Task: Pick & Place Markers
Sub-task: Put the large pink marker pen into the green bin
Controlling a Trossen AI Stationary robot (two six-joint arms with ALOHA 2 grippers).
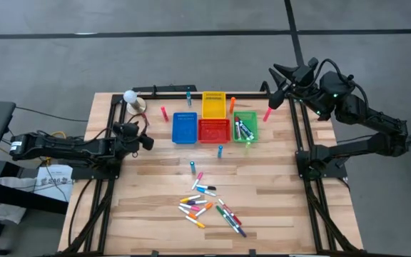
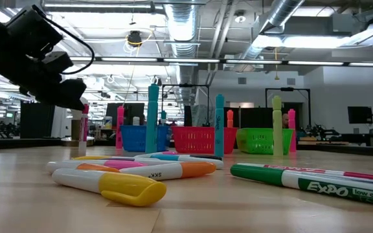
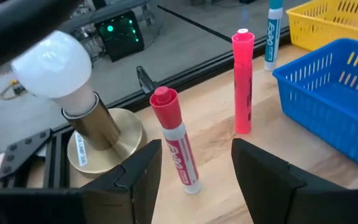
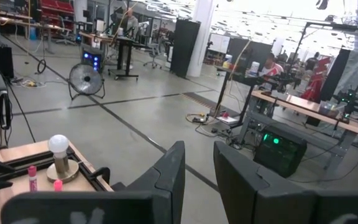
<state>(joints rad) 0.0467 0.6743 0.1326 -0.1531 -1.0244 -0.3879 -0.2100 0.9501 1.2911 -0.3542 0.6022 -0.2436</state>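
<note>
A loose heap of slim mixed-colour markers [image 1: 209, 207] lies flat on the wooden bench [image 1: 141, 207], near the middle of its front edge. More markers stand upright farther back: a red-capped marker with a white barrel [image 3: 176, 142] between the fingers [image 3: 143, 168] of the left gripper [image 3: 194, 168], a pink marker [image 3: 242, 82] just beyond it, two blue ones [image 1: 220, 150] in front of the baskets, and an orange one [image 1: 232, 105] and another pink one [image 1: 267, 114] towards the back right.

Four square plastic mesh baskets sit at the back centre: blue [image 1: 185, 128], red [image 1: 213, 130], green [image 1: 245, 128] holding several markers, and yellow [image 1: 213, 104] behind the red.

The left gripper hovers near the back left corner, fingers apart and not touching the red-capped marker, beside a white bulb on a brass base [image 3: 82, 118]. The right gripper [image 1: 275, 80] is raised off the back right corner, its fingers slightly apart and empty.
</note>
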